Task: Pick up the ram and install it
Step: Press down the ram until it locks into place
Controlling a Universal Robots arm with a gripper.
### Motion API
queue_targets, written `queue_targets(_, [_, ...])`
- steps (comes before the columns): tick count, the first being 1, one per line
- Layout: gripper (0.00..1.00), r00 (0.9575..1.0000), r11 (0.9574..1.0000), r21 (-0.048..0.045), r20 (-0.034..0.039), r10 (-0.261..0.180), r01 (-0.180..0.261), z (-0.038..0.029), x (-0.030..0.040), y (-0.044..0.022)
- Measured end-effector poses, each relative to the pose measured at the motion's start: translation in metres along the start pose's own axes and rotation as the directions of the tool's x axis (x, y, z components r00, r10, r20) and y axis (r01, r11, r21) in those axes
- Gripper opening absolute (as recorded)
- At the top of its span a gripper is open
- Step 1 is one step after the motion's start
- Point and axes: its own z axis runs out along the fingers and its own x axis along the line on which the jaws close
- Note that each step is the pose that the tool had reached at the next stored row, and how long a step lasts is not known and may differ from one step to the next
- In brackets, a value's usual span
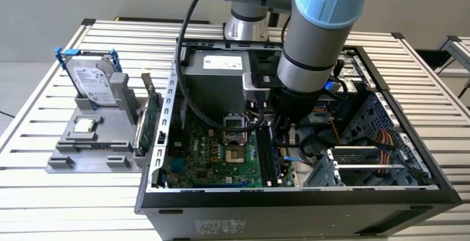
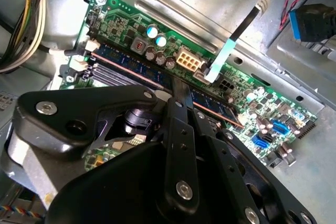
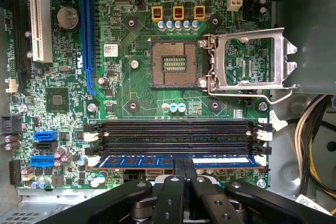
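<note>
The ram (image 3: 173, 161) sits edge-down in the motherboard (image 3: 131, 87) slot nearest my pincer (image 3: 184, 167), a long blue strip with its dark chips showing along the face. In the first wrist view my two fingers are pinched together on its upper edge about midway along, so I am closed on the ram. In the second wrist view the same strip (image 2: 131, 66) runs out from under my fingertips (image 2: 181, 95) towards the board's corner.

As I judge it, the picking up is done and the stick has been brought to its slot; what I cannot settle is whether it is pressed fully home. The white latches at the ends of the neighbouring slots (image 3: 178, 127) are plain enough, but I cannot tell whether the ones at the ram's own ends have snapped in. So seating looks under way rather than finished, and I have not let go.

Its long axis lies along the slot, parallel to the two bare black slots beside it, and runs past the open processor socket (image 3: 173, 64). The stick stands upright on its contact edge, not tilted as far as I can see.

In the exterior view my arm reaches down into the open computer case (image 1: 382, 191), with my pincer (image 1: 283, 133) low over the board.
</note>
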Motion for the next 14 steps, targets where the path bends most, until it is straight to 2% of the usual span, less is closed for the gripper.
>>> queue_targets(5, [0.00,1.0000,1.0000,0.0000,0.0008,0.000,0.000,0.0003,-0.0002,0.0000])
queue_targets(8, [0.00,1.0000,1.0000,0.0002,0.0049,0.000,0.000,-0.0047,-0.0007,-0.0001])
queue_targets(10, [0.00,1.0000,1.0000,-0.0008,0.0011,0.000,0.000,-0.0129,0.0002,0.0000])
queue_targets(14, [0.00,1.0000,1.0000,-0.0014,0.0013,0.000,0.000,-0.0299,0.0007,0.0000])
